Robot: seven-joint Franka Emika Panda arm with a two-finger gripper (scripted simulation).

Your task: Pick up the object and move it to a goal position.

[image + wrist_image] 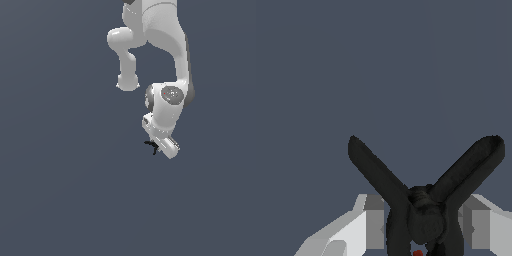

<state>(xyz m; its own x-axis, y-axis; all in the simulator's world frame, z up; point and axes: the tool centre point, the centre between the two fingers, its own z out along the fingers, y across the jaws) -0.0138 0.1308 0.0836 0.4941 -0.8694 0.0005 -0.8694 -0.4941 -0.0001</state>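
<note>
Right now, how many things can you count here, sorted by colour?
White: 1, the robot arm with its fingers, which sit on either side of the black thing.
Black: 1, a small pronged object.
Red: 1, a tiny spot beneath the object; I cannot tell what it is.
Total: 3

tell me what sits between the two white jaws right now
The black pronged object sits between them, its two prongs fanning outward past the gripper. This shows in the wrist view; in the exterior view the object only peeks out beside the hand.
</note>
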